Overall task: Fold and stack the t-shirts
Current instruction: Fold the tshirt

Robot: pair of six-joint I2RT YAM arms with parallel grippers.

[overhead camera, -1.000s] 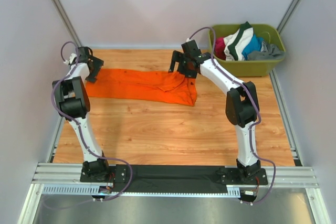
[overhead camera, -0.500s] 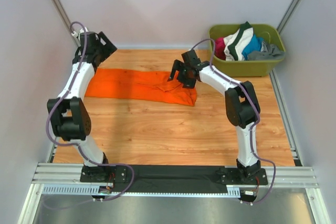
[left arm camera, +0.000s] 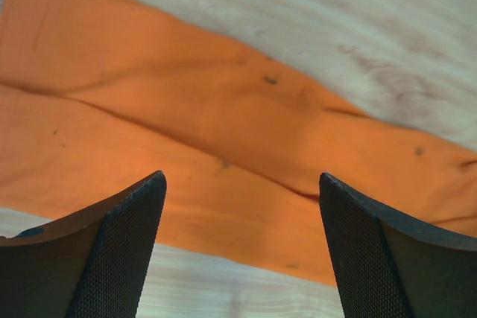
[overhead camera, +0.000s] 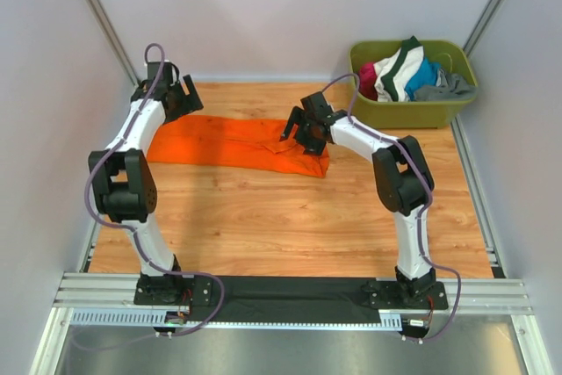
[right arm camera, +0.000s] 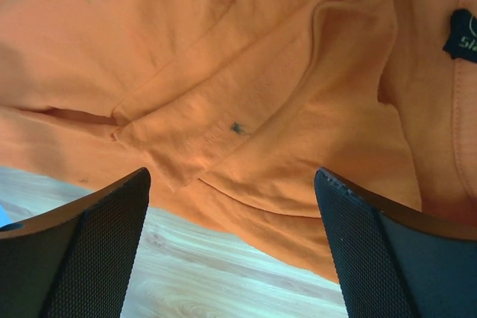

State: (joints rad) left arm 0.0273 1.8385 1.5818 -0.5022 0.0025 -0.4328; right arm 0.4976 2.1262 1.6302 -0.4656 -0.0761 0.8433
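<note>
A bright orange t-shirt lies folded into a long strip across the far part of the wooden table. It fills the left wrist view and the right wrist view, where a dark neck label shows. My left gripper is open and empty above the strip's left end. My right gripper is open and empty above the bunched right end. More t-shirts are piled in the olive-green tub.
The tub stands at the far right corner by the wall. Metal frame posts run up the back corners. A black mat lies along the near edge between the arm bases. Bare wood lies in front of the shirt.
My left gripper has swung from the strip's far left end up and rightward, now over its upper left edge. My right gripper has dropped and moved slightly nearer over the bunched end.
</note>
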